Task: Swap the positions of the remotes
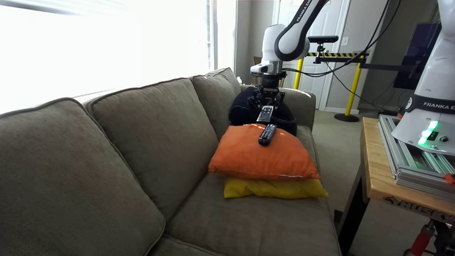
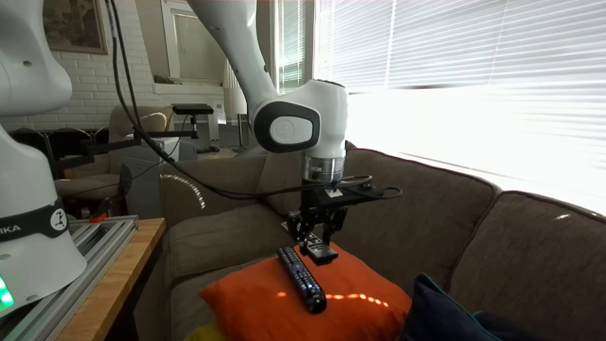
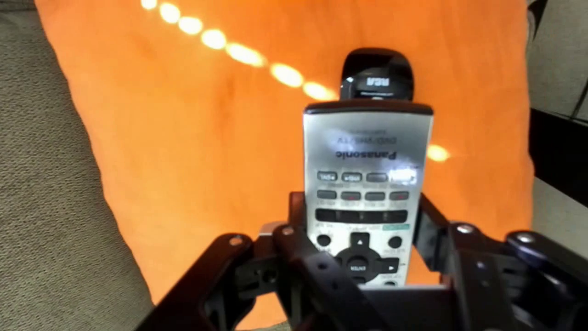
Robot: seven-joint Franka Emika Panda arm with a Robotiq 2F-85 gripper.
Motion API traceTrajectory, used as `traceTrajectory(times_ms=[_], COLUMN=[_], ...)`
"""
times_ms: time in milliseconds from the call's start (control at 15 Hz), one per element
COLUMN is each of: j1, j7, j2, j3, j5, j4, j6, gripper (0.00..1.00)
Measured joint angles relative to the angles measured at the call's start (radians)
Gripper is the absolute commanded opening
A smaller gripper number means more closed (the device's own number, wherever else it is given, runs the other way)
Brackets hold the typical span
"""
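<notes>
Grey-brown upholstered sofa [image 1: 227, 220], bearing a plump orange cloth cushion [image 1: 245, 156]. Black bar-shaped plastic remote [image 2: 301, 278]: lying on the cushion. Silver-grey bar-shaped plastic remote [image 3: 365, 188]: clasped across its width by the jaws, held over the cushion; in the wrist view the black remote's tip shows at 12 o'clock past it. Risks, by judgement: lowering here could strike the black remote or stack upon it, the two overlapping from above; the soft cushion could tip whatever is released. White jointed arm [image 2: 327, 113]: end section near upright, jaws directed to 6 o'clock in both exterior views.
</notes>
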Motion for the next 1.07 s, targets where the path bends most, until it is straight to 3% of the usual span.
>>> traceTrajectory(times_ms=[533, 1067], j1=[-0.031, -0.031], j7=[-0.081, -0.086], j2=[-0.028, 0.019], j3=[0.001, 0.004], j5=[0.146, 0.159], j4=[-0.07, -0.07], j6=[0.03, 0.103], gripper=[0.31, 0.31])
